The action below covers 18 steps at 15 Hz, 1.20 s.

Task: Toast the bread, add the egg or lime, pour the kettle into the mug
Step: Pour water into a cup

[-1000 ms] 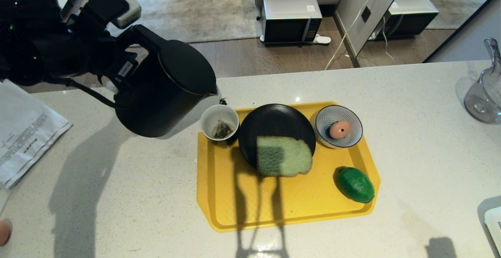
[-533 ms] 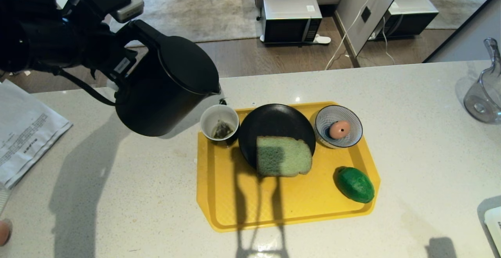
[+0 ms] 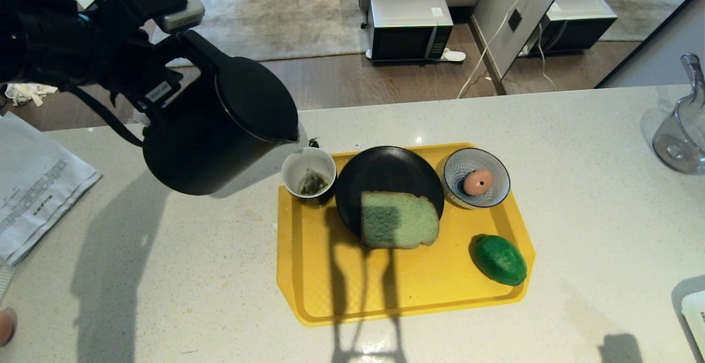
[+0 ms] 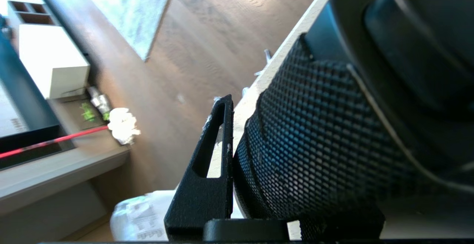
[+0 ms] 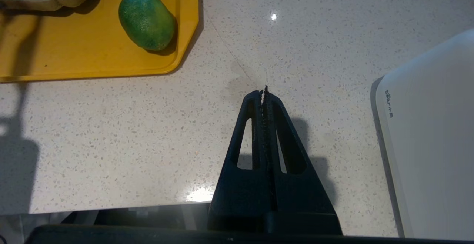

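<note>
Left gripper (image 3: 165,85): jaws clamped on the kettle (image 3: 215,126) by its handle, holding it tilted, spout over the mug (image 3: 308,173).
Right gripper (image 5: 264,90): jaws fully closed, empty, above the speckled desk (image 3: 578,187).
Mug: far-left corner of the yellow tray (image 3: 330,291), teabag inside.
Bread (image 3: 399,220): spongy, pale green, on the round black plate (image 3: 385,170).
Lime (image 3: 498,260): glossy oval, tray's near-right corner.

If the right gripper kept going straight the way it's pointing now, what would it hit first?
The right gripper, jaws shut, hangs pointing down at the bare countertop. It would probably meet that stone first, between the yellow tray and a white appliance. How far above it hangs is unclear.
</note>
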### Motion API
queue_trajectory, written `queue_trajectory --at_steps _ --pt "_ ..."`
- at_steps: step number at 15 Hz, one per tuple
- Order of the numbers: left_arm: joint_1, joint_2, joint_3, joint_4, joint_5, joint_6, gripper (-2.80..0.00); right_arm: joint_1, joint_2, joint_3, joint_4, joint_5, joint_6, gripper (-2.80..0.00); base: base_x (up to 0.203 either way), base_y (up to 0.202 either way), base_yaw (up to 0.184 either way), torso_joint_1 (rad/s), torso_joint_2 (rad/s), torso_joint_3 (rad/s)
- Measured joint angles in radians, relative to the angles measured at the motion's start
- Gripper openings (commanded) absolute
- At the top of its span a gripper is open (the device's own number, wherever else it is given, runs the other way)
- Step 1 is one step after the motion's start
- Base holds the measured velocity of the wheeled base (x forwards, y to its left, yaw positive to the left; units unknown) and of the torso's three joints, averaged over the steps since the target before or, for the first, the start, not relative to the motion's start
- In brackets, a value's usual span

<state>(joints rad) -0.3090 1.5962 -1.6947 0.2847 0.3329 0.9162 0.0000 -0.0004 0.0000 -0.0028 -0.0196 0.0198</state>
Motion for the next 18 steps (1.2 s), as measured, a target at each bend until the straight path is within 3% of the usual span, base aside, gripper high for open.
queue_trajectory --at_steps 5,11,18 --pt "-0.035 0.033 -0.054 0.017 0.109 0.082 -2.80 0.000 0.000 0.000 0.000 0.000 0.000 -2.80 0.000 0.000 0.000 0.000 0.00 0.000" --pt "-0.082 0.080 -0.125 0.063 0.143 0.088 -2.80 0.000 0.000 0.000 0.000 0.000 0.000 -2.80 0.000 0.000 0.000 0.000 0.00 0.000" --pt "-0.148 0.095 -0.204 0.198 0.243 0.091 -2.80 0.000 0.000 0.000 0.000 0.000 0.000 -2.80 0.000 0.000 0.000 0.000 0.00 0.000"
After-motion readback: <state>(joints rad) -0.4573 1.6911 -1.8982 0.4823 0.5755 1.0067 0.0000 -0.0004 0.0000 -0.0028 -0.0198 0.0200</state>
